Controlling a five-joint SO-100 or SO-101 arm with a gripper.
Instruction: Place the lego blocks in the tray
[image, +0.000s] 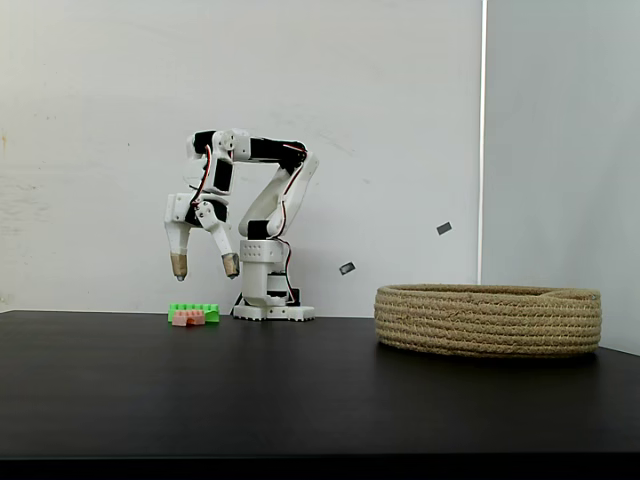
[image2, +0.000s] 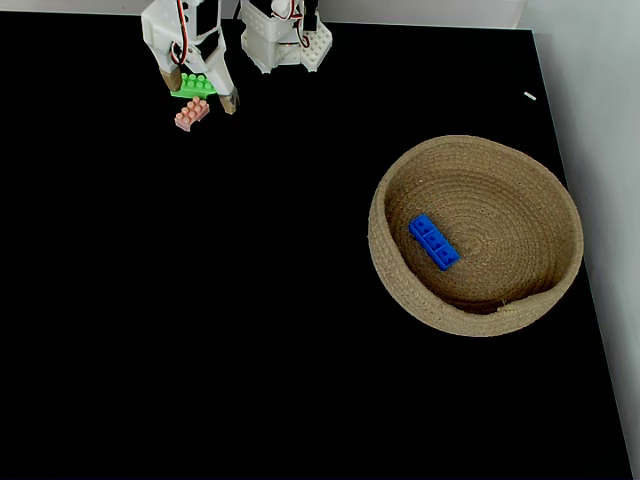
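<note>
- The end effector hangs above the table with its two fingers spread wide apart; it is released and grasps nothing. In the side fixed view both fingertips point down and stay clearly above the bricks.
- In the fixed view from above, the end effector stands over the green lego block, with one finger at each side of it.
- The green lego block lies on the table, at the far left of the scene, just left of the arm's base.
- The salmon-pink lego block lies just beside the green one, on its near side. In the side view the pink block is in front of the green one; I cannot tell if they touch.
- The blue lego block lies inside the tray, a little left of its middle, turned diagonally.
- The tray, a round basket of tan coiled rope, stands on the right part of the table, well apart from the arm and the two other blocks.
- The table is black, and a white wall stands behind it.
</note>
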